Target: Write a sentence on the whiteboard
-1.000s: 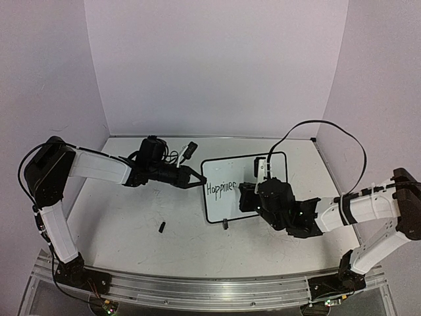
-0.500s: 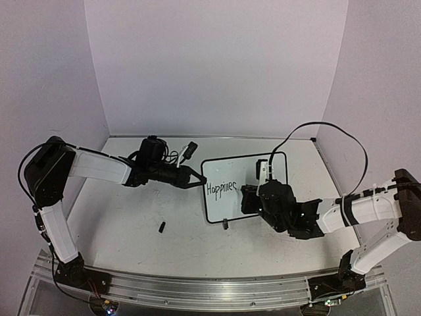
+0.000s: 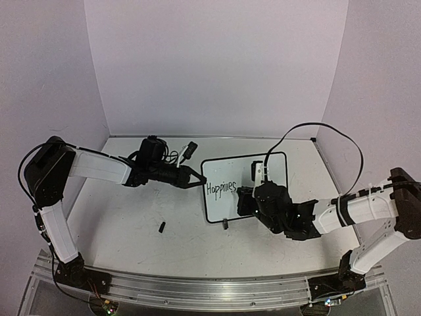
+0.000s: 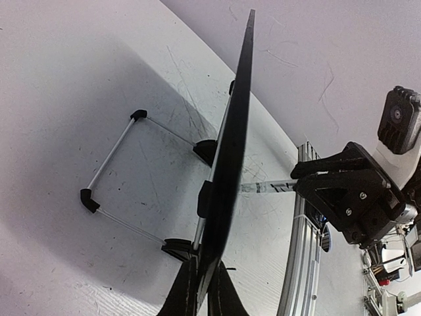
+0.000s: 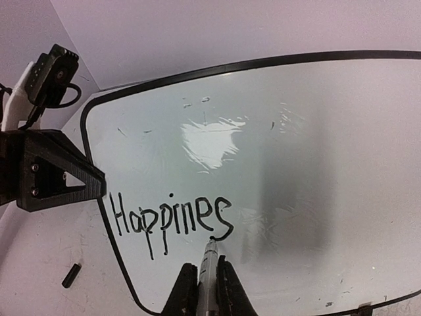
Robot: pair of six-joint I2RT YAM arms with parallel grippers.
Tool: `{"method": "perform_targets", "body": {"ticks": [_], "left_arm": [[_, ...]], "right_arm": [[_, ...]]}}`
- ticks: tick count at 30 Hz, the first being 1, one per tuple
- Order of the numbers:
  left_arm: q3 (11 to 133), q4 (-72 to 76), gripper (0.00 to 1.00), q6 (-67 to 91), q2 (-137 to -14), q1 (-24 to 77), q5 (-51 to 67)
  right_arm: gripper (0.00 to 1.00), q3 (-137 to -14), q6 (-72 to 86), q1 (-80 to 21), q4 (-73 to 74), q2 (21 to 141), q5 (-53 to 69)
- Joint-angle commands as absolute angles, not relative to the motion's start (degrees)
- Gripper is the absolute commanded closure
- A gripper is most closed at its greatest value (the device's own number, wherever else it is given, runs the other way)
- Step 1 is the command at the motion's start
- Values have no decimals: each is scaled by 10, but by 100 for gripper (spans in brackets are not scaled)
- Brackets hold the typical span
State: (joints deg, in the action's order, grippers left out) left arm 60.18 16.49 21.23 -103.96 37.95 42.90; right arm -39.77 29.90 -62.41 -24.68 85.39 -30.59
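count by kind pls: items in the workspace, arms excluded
whiteboard: 1
marker: 1
black piece lying loose on the table, maybe the marker's cap: 1
Total: 3

- right gripper (image 5: 208,289): bottom centre, fingers clamped on marker.
- marker (image 5: 209,266): upright between the fingers, tip touching the board.
- whiteboard (image 5: 316,164): fills the view beyond the tip; thin black frame, bright glare above the writing.
- sentence (image 5: 172,217): "Happines", up-left of the tip; the last s ends at it.
- left gripper (image 5: 99,186): far left of the tip, pinching the board's left edge.
- black piece (image 5: 71,275): on the table (image 5: 39,250), low left of the marker.
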Motion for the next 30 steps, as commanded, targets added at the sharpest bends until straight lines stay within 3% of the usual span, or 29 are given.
{"method": "perform_targets", "body": {"ticks": [1, 30], "left_arm": [[598, 151, 100, 224, -1015, 381, 445], [598, 151, 100, 223, -1017, 382, 447]], "right_arm": [[100, -394, 292, -622, -248, 815, -316], [100, -412, 263, -588, -264, 825, -319]]}}
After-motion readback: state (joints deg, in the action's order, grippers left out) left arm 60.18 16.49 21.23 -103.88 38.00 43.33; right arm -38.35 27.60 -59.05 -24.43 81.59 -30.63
